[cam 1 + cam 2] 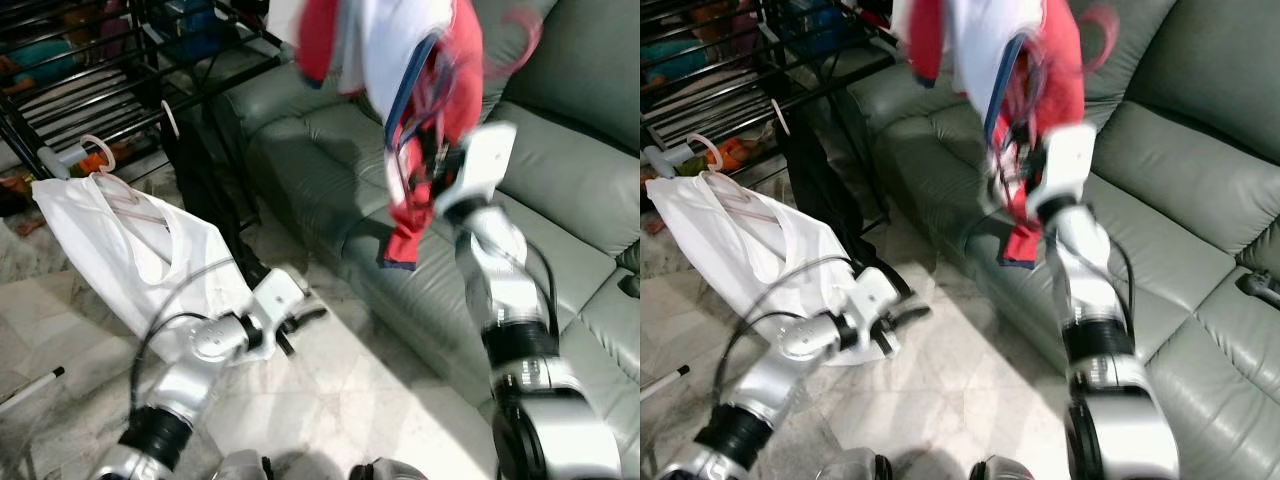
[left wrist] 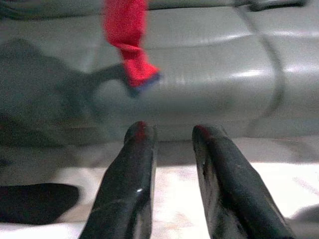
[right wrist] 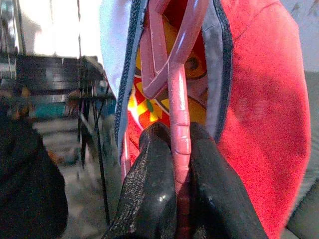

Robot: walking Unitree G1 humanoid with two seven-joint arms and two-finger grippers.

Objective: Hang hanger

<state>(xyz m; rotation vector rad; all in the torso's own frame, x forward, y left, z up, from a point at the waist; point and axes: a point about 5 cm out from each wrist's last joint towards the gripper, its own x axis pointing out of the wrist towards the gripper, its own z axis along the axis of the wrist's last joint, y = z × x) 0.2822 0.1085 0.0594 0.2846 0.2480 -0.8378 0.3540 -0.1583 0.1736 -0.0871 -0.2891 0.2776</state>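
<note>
Over on the left stands a black metal drying rack point(image 1: 95, 95), with blurred teal and orange items lying among its lower bars. A pale pink hanger point(image 1: 110, 175) hooks onto its rail, carrying a white sleeveless top point(image 1: 130, 255) that droops down towards the marble floor point(image 1: 330, 390). Just beside the top, a dark garment point(image 1: 205, 175) hangs from the rack's near corner. A thin white stick with a black tip point(image 1: 30, 388) lies on the floor at the far left.

The left gripper point(image 1: 300, 325) hovers low over the floor, right in front of the hem of the white top, its two black fingers point(image 2: 124, 189) a little apart and holding nothing.

Further right runs the grey-green leather sofa point(image 1: 560, 190). The right gripper point(image 3: 172, 179) is raised high above the sofa's seat, its fingers pressed together on the stem of a pink plastic hanger point(image 3: 177, 99). From that hanger hangs a red and white shirt point(image 1: 420, 110) with a dark blue trim at the neck; a yellow printed patch shows inside the collar in the wrist view. The shirt's lower red end dangles beside the right wrist, clear of the seat cushion. At the far right edge a small dark object point(image 1: 1260, 285) rests on the sofa, too small to identify.
</note>
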